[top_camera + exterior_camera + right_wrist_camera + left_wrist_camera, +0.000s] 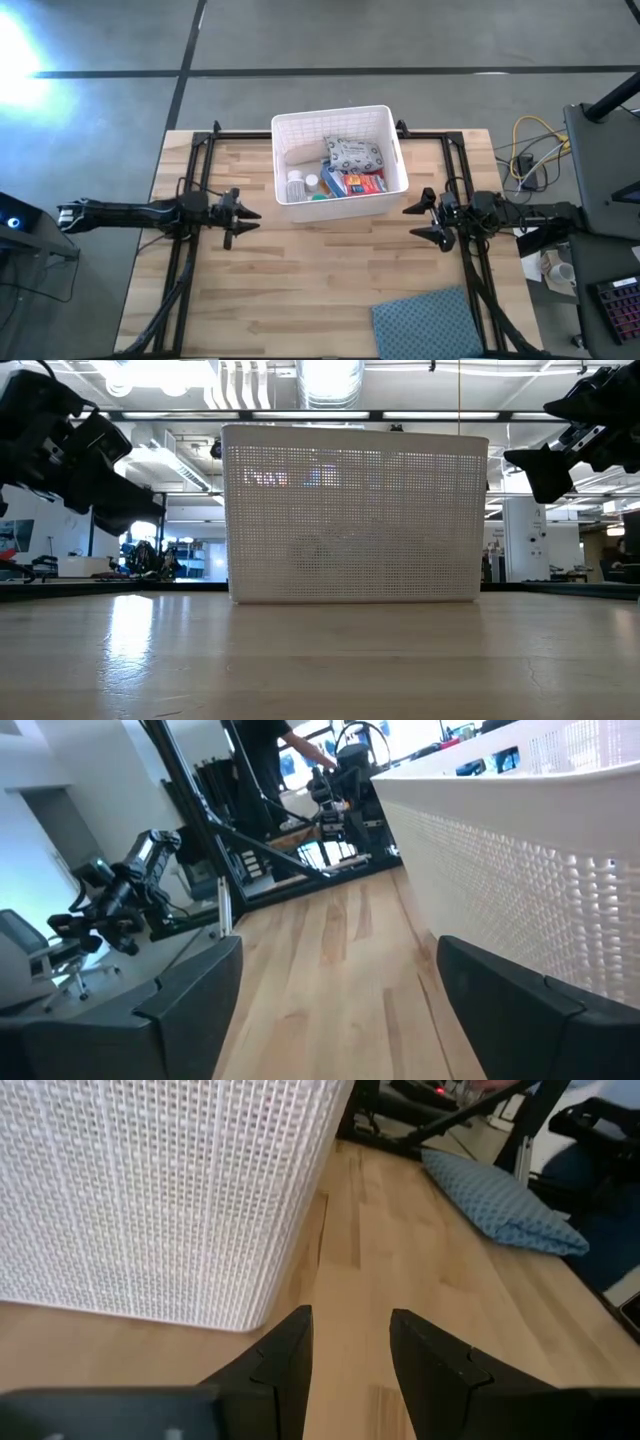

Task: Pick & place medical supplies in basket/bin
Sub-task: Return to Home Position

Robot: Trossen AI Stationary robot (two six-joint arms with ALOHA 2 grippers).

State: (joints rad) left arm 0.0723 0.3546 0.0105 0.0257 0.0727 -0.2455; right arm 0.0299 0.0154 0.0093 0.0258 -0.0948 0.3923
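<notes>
the left gripper point(350, 1318) is held narrowly parted, the right gripper point(338, 948) wide, both empty; the basket point(335, 113) is set between them, medical supplies point(352, 168) already inside, so seemingly nothing needs gripping.

Left hand point(244, 222) and right hand point(412, 222) both open and empty, facing each other, well apart.

The robot has two long, thin arms. The left arm point(130, 212) is black, with a pale grey bit at the end away from its gripper. The right arm point(520, 213) is dark all the way along. The left gripper point(245, 220) and the right gripper point(412, 222) are black and chunky. Seen close in the wrist views, the fingers point(285, 1365) are flat, smooth and dull black, with slanted tips and a small step on the side.
</notes>
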